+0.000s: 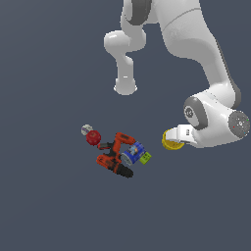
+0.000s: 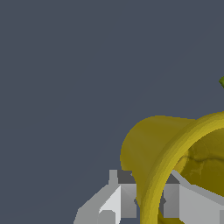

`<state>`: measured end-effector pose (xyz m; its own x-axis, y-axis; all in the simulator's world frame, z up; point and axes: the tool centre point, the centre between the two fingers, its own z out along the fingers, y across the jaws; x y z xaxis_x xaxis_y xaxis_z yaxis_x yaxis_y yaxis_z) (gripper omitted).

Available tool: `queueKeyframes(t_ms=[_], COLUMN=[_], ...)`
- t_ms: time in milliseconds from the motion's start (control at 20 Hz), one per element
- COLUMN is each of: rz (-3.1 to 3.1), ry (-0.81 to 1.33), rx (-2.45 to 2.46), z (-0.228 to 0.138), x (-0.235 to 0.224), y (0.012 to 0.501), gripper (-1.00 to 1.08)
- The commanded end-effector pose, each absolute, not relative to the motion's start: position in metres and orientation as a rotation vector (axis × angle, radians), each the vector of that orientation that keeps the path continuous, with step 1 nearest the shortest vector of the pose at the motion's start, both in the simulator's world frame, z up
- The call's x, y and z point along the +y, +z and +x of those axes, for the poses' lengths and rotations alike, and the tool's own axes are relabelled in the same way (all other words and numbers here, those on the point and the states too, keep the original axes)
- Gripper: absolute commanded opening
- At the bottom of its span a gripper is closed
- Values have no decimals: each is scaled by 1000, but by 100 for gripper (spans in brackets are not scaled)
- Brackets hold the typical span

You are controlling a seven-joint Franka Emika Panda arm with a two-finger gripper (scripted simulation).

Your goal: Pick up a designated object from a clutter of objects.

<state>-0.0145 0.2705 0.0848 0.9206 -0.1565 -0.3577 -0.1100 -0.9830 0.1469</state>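
The yellow cup (image 1: 170, 142) sits at the tip of the arm, apart from the other items, on the exterior view's right of them. In the wrist view its thick rim (image 2: 168, 168) passes between the two grey fingers (image 2: 124, 199), so the gripper (image 1: 175, 137) is clamped on the cup wall. The clutter lies together: blue can (image 1: 132, 153) touching the power drill (image 1: 115, 157), green block (image 1: 145, 158) just beside the can, red ball (image 1: 93, 137) and small grey-white ball (image 1: 87, 129) at the far end.
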Motion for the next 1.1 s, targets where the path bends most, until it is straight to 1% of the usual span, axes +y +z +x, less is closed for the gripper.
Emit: queueKeyframes(t_ms=[0, 450, 1050], rz=[2959, 2958, 2958], ry=[-562, -561, -561], rx=[-206, -206, -206], z=[-19, -49, -96], x=[268, 251, 224], y=[100, 173, 296], gripper=[-100, -100, -100])
